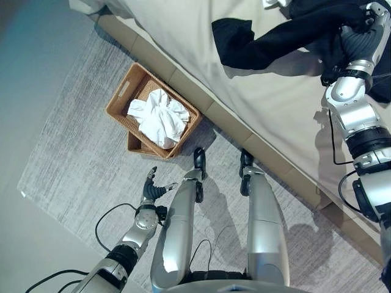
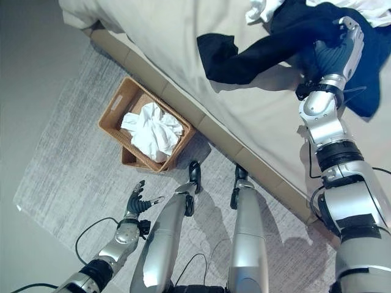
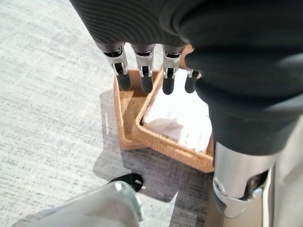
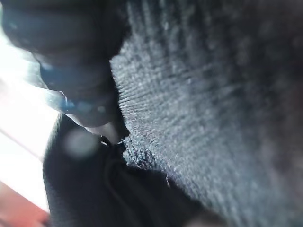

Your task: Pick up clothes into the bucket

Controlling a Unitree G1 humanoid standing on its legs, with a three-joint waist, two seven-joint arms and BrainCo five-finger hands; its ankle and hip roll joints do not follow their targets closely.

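**Dark garment gripped on the bed, basket waiting on the rug**

Right hand (image 2: 336, 52) up at about 2 o'clock over the bed (image 1: 183, 36), fingers curled into the dark garment (image 2: 244, 55); close dark knit against the palm in the right wrist view, so judged as holding the cloth. One sleeve lifted off the sheet and stretched toward 12 o'clock, the rest of the garment lying in a heap near the hand, beside a white piece of clothing (image 2: 263, 9) at the top edge.

Left hand (image 1: 153, 189) low at about 7 o'clock above the grey rug (image 1: 73, 140), fingers straight and relaxed, holding nothing.

Wicker basket (image 1: 119, 101) on the rug at about 10 o'clock, just beside the bed frame, with a crumpled white cloth (image 1: 159, 119) already inside.

Possible troubles from here:
- Grip on only a fold, so the heavy hanging part could pull the cloth out of the fingers during the carry.
- Long sleeve trailing, likely to drag over the bed edge or fall outside the basket rim.
- Basket well apart from the hand and already partly full, so the garment could land on top and slide off onto the rug
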